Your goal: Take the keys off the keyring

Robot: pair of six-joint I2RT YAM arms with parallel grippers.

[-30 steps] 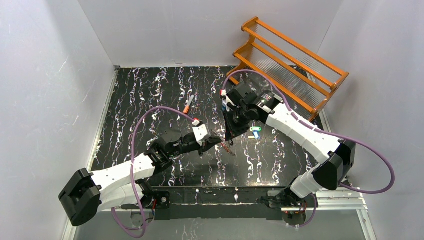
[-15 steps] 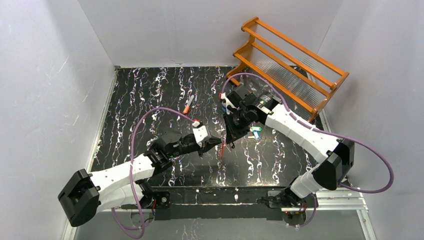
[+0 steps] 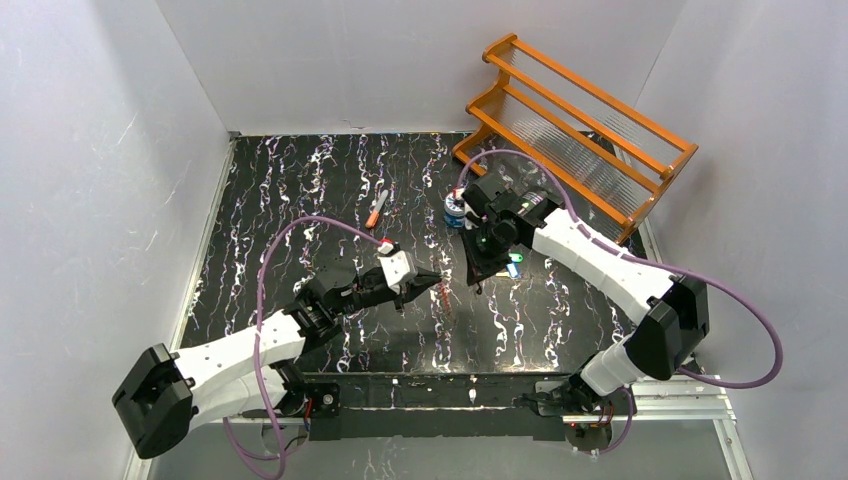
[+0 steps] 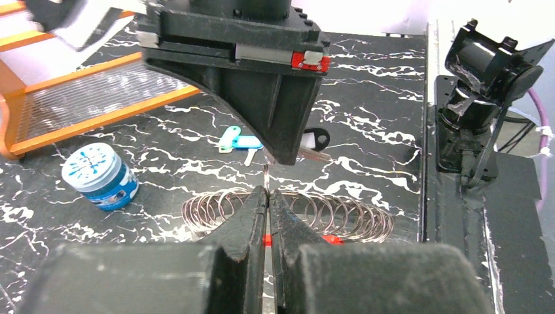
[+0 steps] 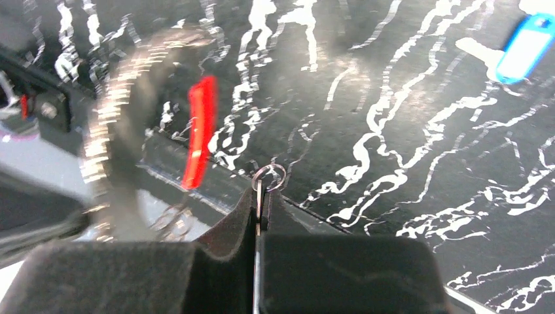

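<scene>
Top view: left gripper [image 3: 432, 281] sits at the keyring [image 3: 445, 292], which barely shows here. Right gripper [image 3: 478, 283] is just right of it. Loose keys [image 3: 512, 265] lie further right, a blue tin [image 3: 455, 210] beyond.

Left wrist: left fingers [image 4: 252, 219] are pinched nearly shut, apparently on the keyring's [image 4: 340, 219] near side. Right gripper [image 4: 288, 157] hangs just above.

Right wrist: right gripper [image 5: 260, 203] is clamped tight on a thin key [image 5: 269, 178], right of the blurred keyring [image 5: 114, 131] and its red bit [image 5: 199, 131].

Step, prob.: pulling one key off. Can't tell if it's free yet. Next move needs the left to hold firm while the right draws the key clear and drops it by the loose ones.
</scene>
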